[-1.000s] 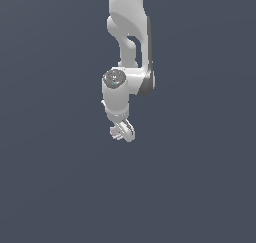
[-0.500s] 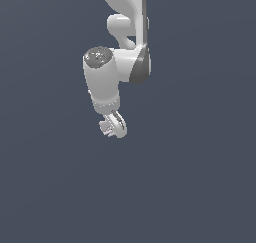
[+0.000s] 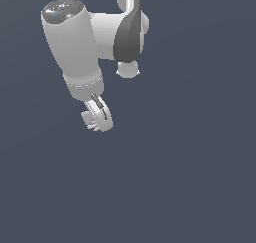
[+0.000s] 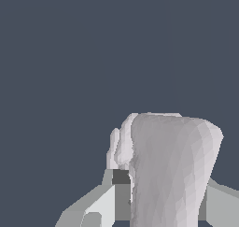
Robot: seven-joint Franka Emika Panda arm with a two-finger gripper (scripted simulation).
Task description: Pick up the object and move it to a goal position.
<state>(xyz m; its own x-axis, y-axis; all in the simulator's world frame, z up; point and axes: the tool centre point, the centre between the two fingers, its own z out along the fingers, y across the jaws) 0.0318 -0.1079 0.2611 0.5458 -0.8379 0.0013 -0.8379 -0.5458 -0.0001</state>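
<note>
The arm (image 3: 75, 47) hung in mid-air against a plain dark grey backdrop, w/ the gripper (image 3: 97, 119) pointing down and slightly toward the exterior view's right. No table, floor or goal marker showed in either view.

Gripper state: fingers drawn in close on the object (image 4: 170, 170), not spread wide. In the wrist view the pale grey-white lumpy piece sat directly between the fingers, one grey finger (image 4: 100, 205) pressed against one flank and a second just visible on the opposite flank. It filled most of the gap and stuck out past the fingertips. A ridged, stepped edge ran down the side nearest the better-seen finger. In the exterior view the object (image 3: 90, 121) showed only as a small bumpy bit at the fingertips, partly hidden by the finger in front; exact contact could not be told from there.

Judged step: pick-up looked done, and the carry to the goal was in hand, since the piece was off any surface and gripped.

Next move, as a judgement: keep the grip closed and steady while travelling. The piece was irregular, so contact was probably on uneven facets and it could twist or slip w/ a sharp jerk. Smooth motion was called for. Goal location could not be told from these views, so no direction could be given.
</note>
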